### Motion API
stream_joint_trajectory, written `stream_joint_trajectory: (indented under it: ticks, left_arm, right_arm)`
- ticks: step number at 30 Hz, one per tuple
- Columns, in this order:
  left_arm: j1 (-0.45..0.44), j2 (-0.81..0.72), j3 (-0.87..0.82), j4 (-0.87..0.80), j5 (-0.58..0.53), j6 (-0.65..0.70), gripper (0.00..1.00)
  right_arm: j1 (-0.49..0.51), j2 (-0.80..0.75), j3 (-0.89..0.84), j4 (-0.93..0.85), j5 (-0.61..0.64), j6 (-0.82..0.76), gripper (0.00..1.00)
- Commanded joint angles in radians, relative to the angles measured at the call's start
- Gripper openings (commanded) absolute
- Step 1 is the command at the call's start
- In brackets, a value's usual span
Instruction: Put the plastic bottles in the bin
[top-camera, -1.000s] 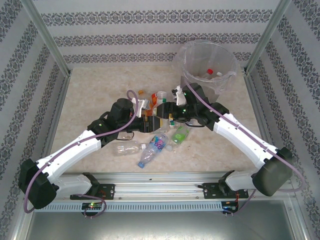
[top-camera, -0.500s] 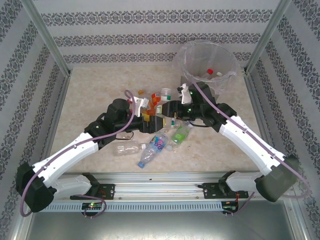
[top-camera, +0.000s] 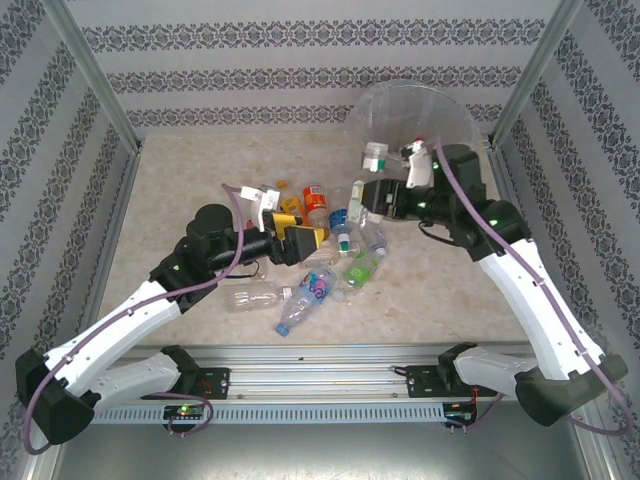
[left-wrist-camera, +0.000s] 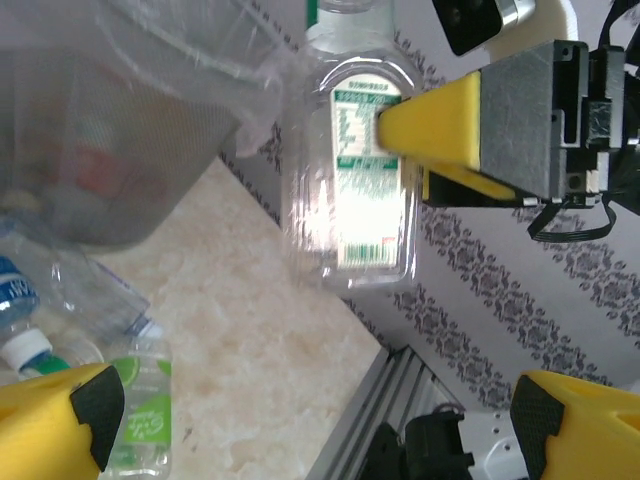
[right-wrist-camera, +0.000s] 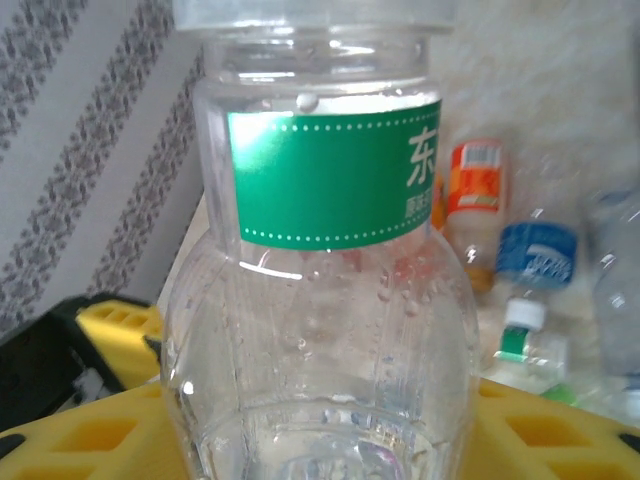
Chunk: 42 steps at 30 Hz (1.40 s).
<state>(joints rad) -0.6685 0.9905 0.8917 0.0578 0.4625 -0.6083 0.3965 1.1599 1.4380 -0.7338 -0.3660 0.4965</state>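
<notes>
My right gripper (top-camera: 372, 190) is shut on a clear plastic bottle with a green and white label (top-camera: 375, 157), held in the air just left of the grey bin (top-camera: 452, 108). The right wrist view has that bottle (right-wrist-camera: 320, 300) upright between the yellow fingers (right-wrist-camera: 95, 440). From the left wrist view the held bottle (left-wrist-camera: 350, 170) hangs beside the bagged bin (left-wrist-camera: 120, 130). My left gripper (top-camera: 300, 240) hovers open over the pile, nothing between its fingers (left-wrist-camera: 60, 420). Several bottles lie on the table, among them an orange-labelled (top-camera: 313, 198), a green-labelled (top-camera: 360, 268) and a blue-labelled one (top-camera: 298, 315).
The bin holds bottles, one red-capped (top-camera: 420, 143). A clear bottle (top-camera: 255, 297) lies at the pile's near left. Metal frame posts (top-camera: 100, 85) and patterned walls close in the marble table (top-camera: 180, 180). A rail (top-camera: 330, 355) runs along the near edge.
The right arm has taken the green-labelled bottle from the left gripper and carried it up and right to the bin. The left arm has moved up.
</notes>
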Motion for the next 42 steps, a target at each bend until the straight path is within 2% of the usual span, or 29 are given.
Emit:
stream_joint_trajectory:
  ticks: [1, 9, 17, 23, 34, 42]
  left_arm:
    - [-0.014, -0.047, 0.003, 0.086, -0.053, 0.012, 1.00]
    - [-0.014, -0.074, 0.012, 0.048, -0.080, 0.015, 1.00]
    - [-0.014, -0.114, 0.018, -0.038, -0.119, 0.055, 1.00]
    - [-0.014, -0.132, 0.022, -0.113, -0.139, 0.089, 1.00]
    - [-0.014, -0.138, 0.033, -0.255, -0.168, 0.174, 1.00]
    - [-0.014, -0.167, 0.019, -0.253, -0.165, 0.181, 1.00]
  right_arm:
    - [-0.060, 0.025, 0.118, -0.071, 0.070, -0.103, 0.60]
    - [-0.184, 0.201, 0.363, -0.099, 0.148, -0.177, 0.60]
    - [-0.244, 0.413, 0.561, -0.076, 0.186, -0.165, 0.59]
    - [-0.271, 0.579, 0.709, -0.106, 0.259, -0.132, 0.59]
    - [-0.283, 0.756, 0.797, -0.148, 0.265, -0.063, 0.60]
    - [-0.283, 0.837, 0.829, -0.177, 0.222, -0.026, 0.63]
